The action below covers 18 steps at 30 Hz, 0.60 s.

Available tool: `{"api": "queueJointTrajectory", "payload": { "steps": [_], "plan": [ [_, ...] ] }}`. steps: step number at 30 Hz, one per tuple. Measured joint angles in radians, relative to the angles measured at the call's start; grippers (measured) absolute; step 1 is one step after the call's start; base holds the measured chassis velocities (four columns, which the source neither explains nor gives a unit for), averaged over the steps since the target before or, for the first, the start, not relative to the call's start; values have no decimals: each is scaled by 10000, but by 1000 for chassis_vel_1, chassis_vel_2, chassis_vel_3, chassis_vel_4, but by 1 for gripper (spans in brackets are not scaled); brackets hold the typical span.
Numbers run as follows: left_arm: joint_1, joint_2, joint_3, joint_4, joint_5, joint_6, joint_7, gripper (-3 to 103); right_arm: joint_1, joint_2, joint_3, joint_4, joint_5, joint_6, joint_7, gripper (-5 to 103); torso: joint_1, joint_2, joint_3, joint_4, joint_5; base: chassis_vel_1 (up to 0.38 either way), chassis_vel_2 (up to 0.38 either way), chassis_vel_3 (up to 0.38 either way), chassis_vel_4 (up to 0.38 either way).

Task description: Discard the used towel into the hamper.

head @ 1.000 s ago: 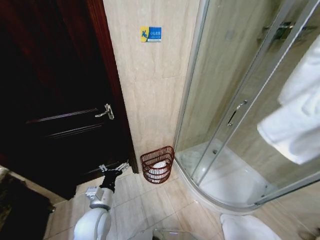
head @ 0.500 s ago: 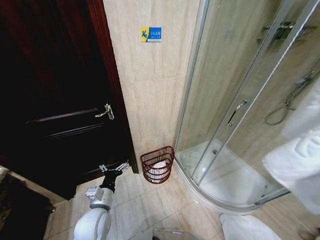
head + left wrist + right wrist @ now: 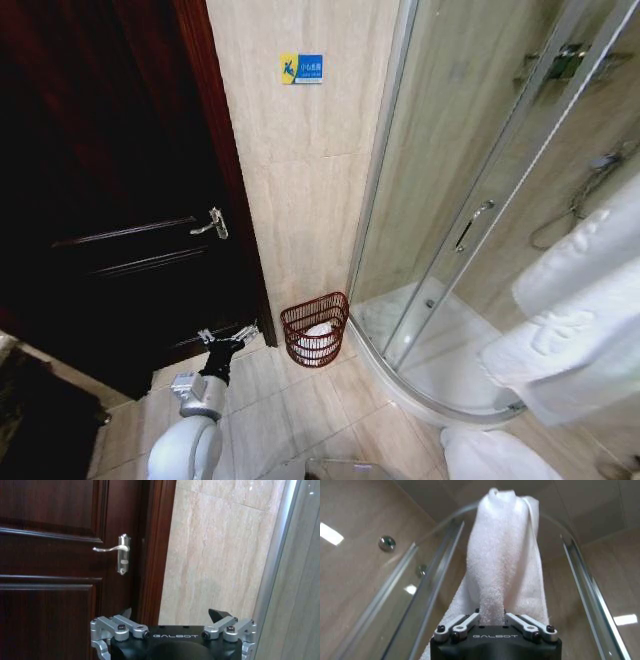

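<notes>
The hamper (image 3: 315,330), a small reddish-brown openwork basket, stands on the tiled floor against the wall between the door and the shower, with something white inside it. The white towel (image 3: 572,322) hangs at the right edge of the head view, in front of the shower glass and well to the right of the hamper. In the right wrist view my right gripper (image 3: 492,612) is shut on the bunched towel (image 3: 502,555), which drapes away from the fingers. My left gripper (image 3: 228,334) hangs low, left of the hamper near the door, and stands open (image 3: 171,614) with nothing in it.
A dark wooden door (image 3: 110,200) with a metal handle (image 3: 212,224) fills the left. A curved glass shower enclosure (image 3: 470,180) with a raised white tray (image 3: 440,370) takes the right. A white mat (image 3: 490,458) lies on the floor in front. A blue sign (image 3: 301,68) is on the wall.
The towel has come down and leftward along the right edge of the head view, uncovering the shower hose behind it. The left arm and hamper have not moved.
</notes>
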Motion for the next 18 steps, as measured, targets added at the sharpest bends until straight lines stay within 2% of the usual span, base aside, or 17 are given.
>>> {"api": "queueJointTrajectory", "payload": {
  "steps": [3, 6, 8, 15, 18],
  "plan": [
    [0, 0, -1, 0, 0, 0, 0, 100, 45, 111, -129, -267, -187, 128, -22, 8, 0, -2, 1, -1, 9, 0, 0, 0, 0],
    [0, 0, 0, 0, 0, 0, 0, 100, 75, 139, -148, -458, -303, 240, -86, 8, 0, -2, 0, -2, -2, 0, 0, 0, 0],
    [0, 0, 0, 0, 0, 0, 0, 100, 60, 252, -254, -797, -593, 648, -184, 8, 0, -2, 1, 0, 3, 0, 0, 0, 0],
    [0, -1, 0, 0, 0, 0, 0, 100, 0, 610, -480, -1092, -933, 998, -377, 8, 0, -1, 0, -2, -8, 0, 0, 0, 0],
    [0, 0, -1, 0, 0, 0, 0, 100, 4, 889, -908, -2088, -1429, 1672, -583, 8, 1, -2, 1, -2, 12, 0, 0, 0, 0]
  ]
}}
